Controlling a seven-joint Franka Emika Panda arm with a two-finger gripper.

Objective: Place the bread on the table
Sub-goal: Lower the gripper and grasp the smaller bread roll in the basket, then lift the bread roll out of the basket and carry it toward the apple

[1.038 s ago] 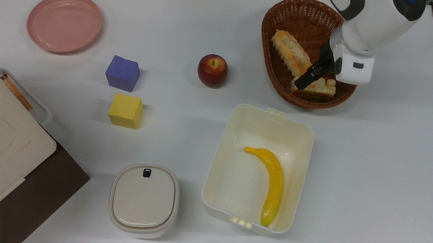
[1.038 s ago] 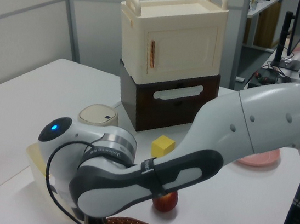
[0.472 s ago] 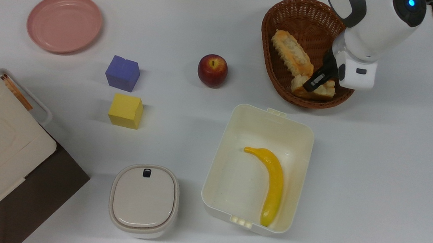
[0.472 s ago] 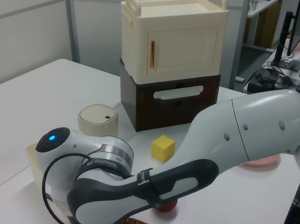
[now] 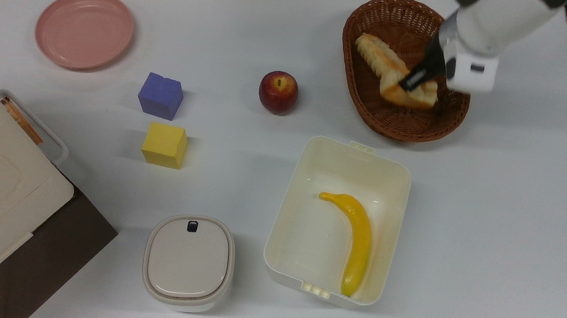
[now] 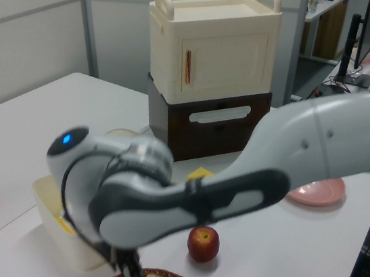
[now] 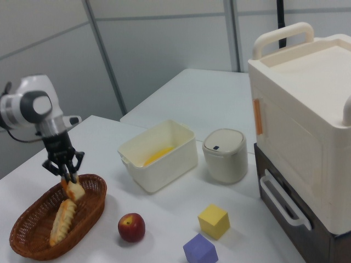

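Note:
The bread (image 5: 417, 95), a short cream chunk with a toasted crust, hangs just above the brown wicker basket (image 5: 367, 110) at the top view's upper right. My gripper (image 5: 411, 81) is shut on its top. In the right view the gripper (image 7: 70, 176) holds the bread (image 7: 74, 191) a little above the basket (image 7: 33, 241), clear of the longer ridged loaf (image 7: 60, 222) lying inside. That loaf (image 5: 371, 49) lies beside the held piece in the top view. The white table (image 5: 495, 202) spreads around the basket.
A red apple (image 5: 278, 92) sits left of the basket in the top view. Below it is a cream open box (image 5: 290, 191) holding a banana (image 5: 356, 240). Further left are a lidded container (image 5: 188, 262), a yellow cube (image 5: 164, 145), a purple cube (image 5: 160, 95) and a pink plate (image 5: 84, 30).
The gripper has risen with the bread and shifted toward the top view's upper edge; the bread has left the basket floor. The arm in the left view has swung upward.

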